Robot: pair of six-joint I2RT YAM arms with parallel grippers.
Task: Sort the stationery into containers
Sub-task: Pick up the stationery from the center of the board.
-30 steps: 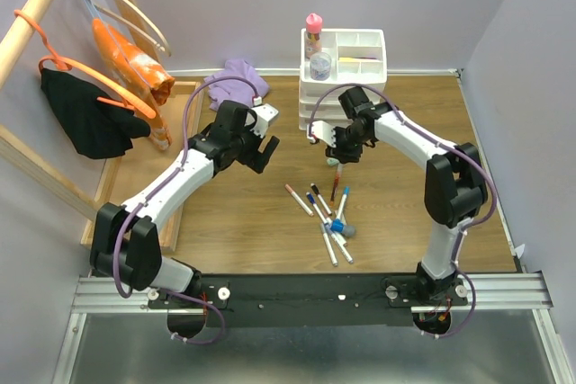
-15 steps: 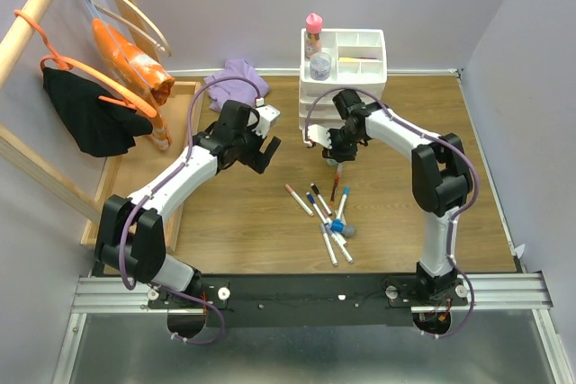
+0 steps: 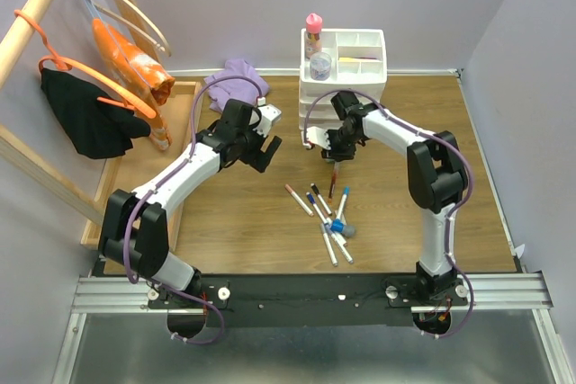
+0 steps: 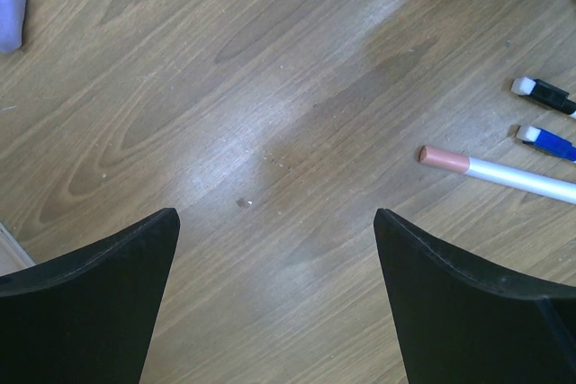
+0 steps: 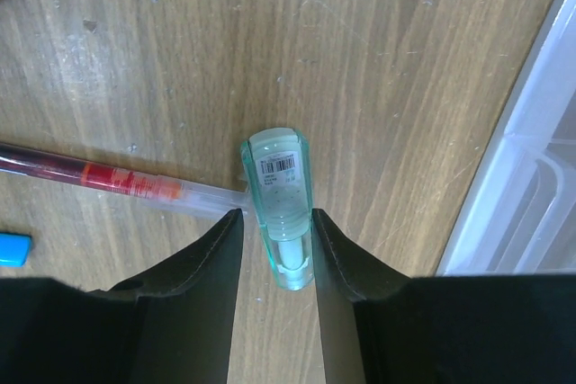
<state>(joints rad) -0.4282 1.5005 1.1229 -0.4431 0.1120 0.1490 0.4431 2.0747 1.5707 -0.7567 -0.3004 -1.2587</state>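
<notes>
Drawn closer to the drawer unit (image 3: 310,96), the right gripper (image 5: 275,218) is now low over the mint highlighter (image 5: 274,168), not yet gripping it, the left gripper (image 4: 276,218) held spread wide, idle

A: Tally of thin markers (image 3: 329,247) on the wood?
B: At least six, loose and overlapping; exact figure not readable. Among them one pink-capped marker (image 4: 499,173). Plus one red pen (image 5: 117,182).
A: Chunky kind?
B: One mint highlighter (image 5: 281,204).
A: Up at the back?
B: One drawer unit (image 3: 342,101). On top: one glue bottle (image 3: 313,33), one grey jar (image 3: 320,66).
A: Anything else?
B: One purple cloth (image 3: 236,76), one wooden tray (image 3: 180,105).
</notes>
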